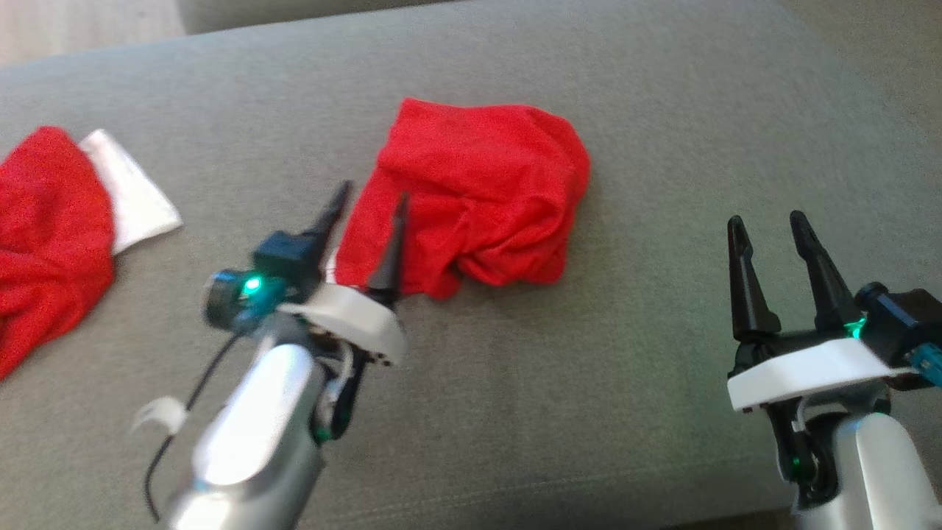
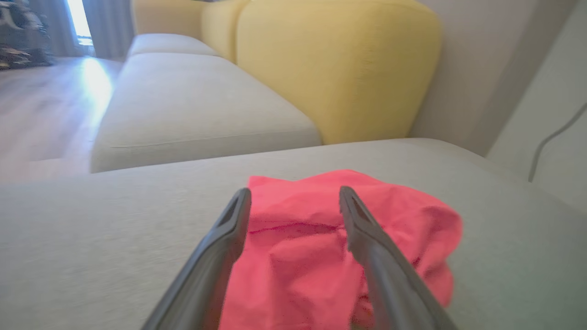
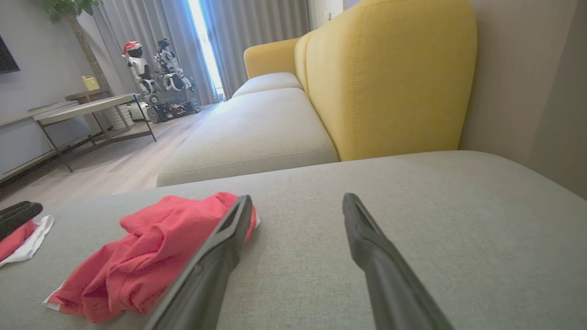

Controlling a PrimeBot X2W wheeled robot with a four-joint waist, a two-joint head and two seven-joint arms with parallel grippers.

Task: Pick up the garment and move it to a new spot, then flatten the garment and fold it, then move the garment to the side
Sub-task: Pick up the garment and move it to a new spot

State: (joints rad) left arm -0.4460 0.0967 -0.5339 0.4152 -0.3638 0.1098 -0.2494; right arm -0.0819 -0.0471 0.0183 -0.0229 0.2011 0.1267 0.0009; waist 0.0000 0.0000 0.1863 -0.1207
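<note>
Lower left of frame: left gripper (image 1: 372, 193), jaws spread, empty, tips at near edge of crumpled red fabric garment (image 1: 478, 184), centre, on grey sofa cushion (image 1: 589, 368). Right gripper (image 1: 765, 224) spread, empty, lower right. Suggest pinching opposite hems, pulling flat.

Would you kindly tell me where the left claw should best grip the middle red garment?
Probably the near left edge of the garment, where folds bunch up right before the open left claw. Come low from the robot's side, pinching the raised fold rather than the flat top.
</note>
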